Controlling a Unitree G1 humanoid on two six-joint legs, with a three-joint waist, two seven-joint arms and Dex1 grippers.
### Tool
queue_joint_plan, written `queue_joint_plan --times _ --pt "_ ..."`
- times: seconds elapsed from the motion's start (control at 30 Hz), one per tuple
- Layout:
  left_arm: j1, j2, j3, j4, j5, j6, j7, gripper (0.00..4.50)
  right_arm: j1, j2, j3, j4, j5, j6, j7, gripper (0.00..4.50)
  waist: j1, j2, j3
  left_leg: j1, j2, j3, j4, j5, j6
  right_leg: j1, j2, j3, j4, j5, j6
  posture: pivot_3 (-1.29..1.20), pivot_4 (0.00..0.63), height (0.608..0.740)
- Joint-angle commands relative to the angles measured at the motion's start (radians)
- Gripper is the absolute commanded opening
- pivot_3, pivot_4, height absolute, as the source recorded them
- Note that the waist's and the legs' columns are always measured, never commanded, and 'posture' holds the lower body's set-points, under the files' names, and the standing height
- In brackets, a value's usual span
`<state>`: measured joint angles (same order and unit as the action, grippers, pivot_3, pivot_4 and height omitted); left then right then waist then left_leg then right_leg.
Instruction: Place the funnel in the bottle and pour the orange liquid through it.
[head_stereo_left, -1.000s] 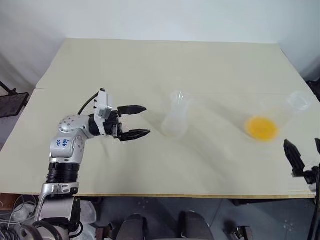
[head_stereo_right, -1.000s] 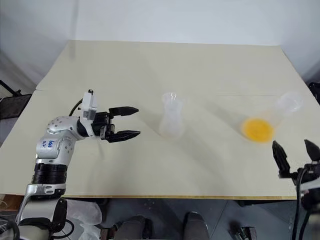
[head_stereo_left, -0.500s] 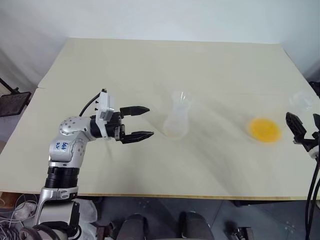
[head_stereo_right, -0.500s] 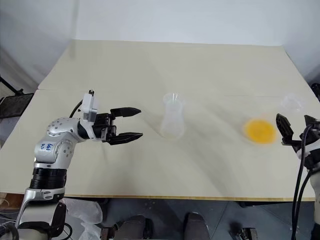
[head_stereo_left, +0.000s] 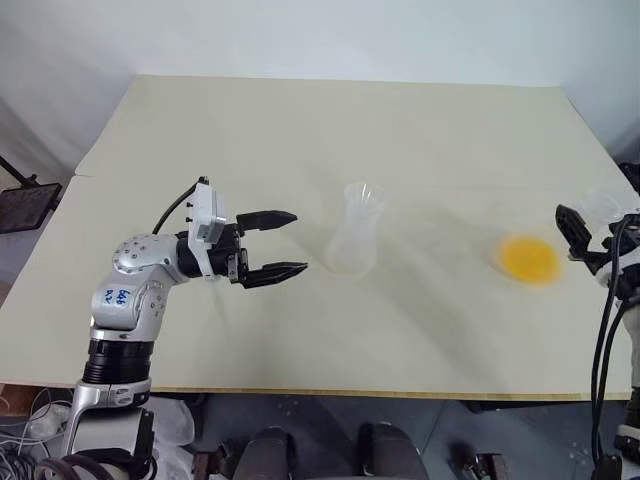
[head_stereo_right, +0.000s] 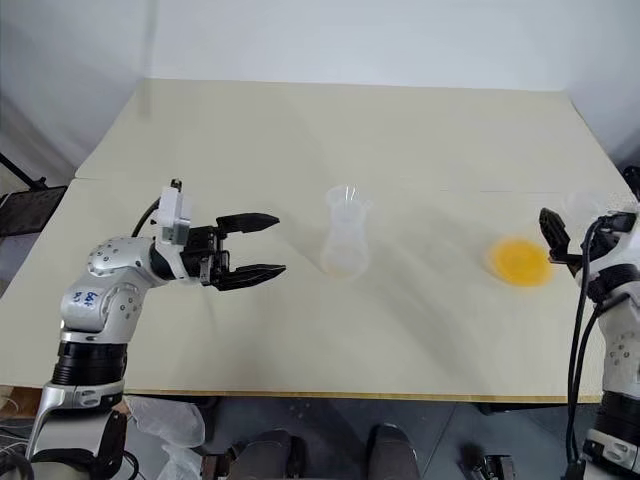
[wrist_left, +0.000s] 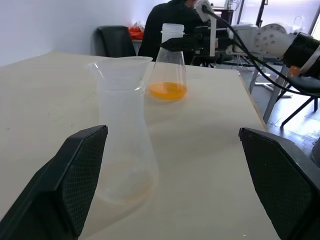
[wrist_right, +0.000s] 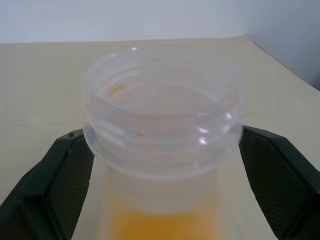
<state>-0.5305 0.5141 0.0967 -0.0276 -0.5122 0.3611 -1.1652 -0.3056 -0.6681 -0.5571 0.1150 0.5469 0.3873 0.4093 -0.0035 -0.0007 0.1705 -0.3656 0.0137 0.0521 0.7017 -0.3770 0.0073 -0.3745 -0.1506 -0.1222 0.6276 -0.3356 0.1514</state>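
On the right side of the cream table (head_stereo_left: 300, 130), the right gripper (wrist_right: 160, 190) has come forward to the broader flask (wrist_left: 167, 70) holding the orange liquid (head_stereo_left: 529, 258); its fingers now flank the threaded neck, spread wide and not yet closed. That suggests the funnel step is done and lifting for the pour comes next. Mid-table stands the bottle (head_stereo_left: 354, 240), with the funnel (wrist_left: 121, 67) seated in its mouth. The left gripper (head_stereo_left: 285, 243) hovers level just beside the bottle, jaws wide and empty, having barely shifted. Behind the table is a pale wall; the left wrist view shows dark chairs and a seated person (wrist_left: 172, 20) beyond the table's end.
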Motion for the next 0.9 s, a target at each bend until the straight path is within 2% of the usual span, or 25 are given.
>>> queue_joint_plan --times 0.03,0.13,0.33,0.37,0.57,0.77,0.9 --pt "0.012 0.011 0.008 -0.039 -0.026 -0.005 0.007 4.47 -0.032 -0.029 -0.013 0.021 -0.018 -0.044 0.019 4.5 0.0 0.0 0.0 0.0 0.0 0.0 0.0 0.0 0.0 0.0 0.0 0.0 0.0 0.0 0.0 0.0 0.15 0.74" --pt "0.016 0.011 0.008 -0.044 -0.03 -0.005 0.011 4.47 -0.047 -0.022 -0.011 0.034 -0.02 -0.057 0.036 4.5 0.001 0.0 0.0 0.0 0.0 0.0 0.0 0.0 0.0 0.0 0.0 0.0 0.0 0.0 0.0 0.0 0.15 0.74" --pt "0.024 0.012 0.007 -0.051 -0.033 -0.008 0.018 4.5 -0.06 -0.011 -0.011 0.04 -0.02 -0.071 0.042 2.55 0.0 0.0 0.0 -0.001 0.0 0.0 0.0 0.0 0.0 0.0 0.0 -0.001 0.0 0.0 0.0 0.0 0.15 0.74" --pt "0.024 0.012 0.007 -0.051 -0.033 -0.009 0.02 4.5 -0.058 -0.012 -0.009 0.038 -0.022 -0.073 0.046 2.46 0.0 0.001 0.0 -0.001 0.0 0.0 0.0 0.0 0.0 0.0 0.0 -0.001 0.0 0.0 0.0 0.0 0.15 0.74" --pt "0.024 0.011 0.008 -0.045 -0.031 -0.018 0.021 4.5 -0.066 -0.024 0.007 -0.022 -0.007 -0.05 0.075 2.47 0.0 0.001 0.0 -0.001 0.0 0.0 0.0 0.0 0.0 0.0 0.0 -0.001 0.0 0.0 0.0 0.0 0.15 0.74" --pt "0.019 -0.005 0.006 -0.03 -0.026 -0.037 0.03 4.5 -0.099 -0.033 0.064 -0.203 0.068 0.036 0.126 2.47 -0.001 0.002 0.001 -0.001 0.0 -0.001 0.0 0.0 0.0 -0.001 0.0 -0.001 0.0 0.0 0.0 0.0 0.15 0.74" --pt "0.009 -0.018 0.001 -0.008 -0.021 -0.057 0.04 4.5 -0.158 -0.049 0.184 -0.303 -0.043 0.0 0.112 2.47 -0.001 0.002 0.001 -0.001 0.0 -0.001 0.0 0.0 0.0 -0.001 0.0 0.0 0.0 0.0 0.0 0.0 0.15 0.74"
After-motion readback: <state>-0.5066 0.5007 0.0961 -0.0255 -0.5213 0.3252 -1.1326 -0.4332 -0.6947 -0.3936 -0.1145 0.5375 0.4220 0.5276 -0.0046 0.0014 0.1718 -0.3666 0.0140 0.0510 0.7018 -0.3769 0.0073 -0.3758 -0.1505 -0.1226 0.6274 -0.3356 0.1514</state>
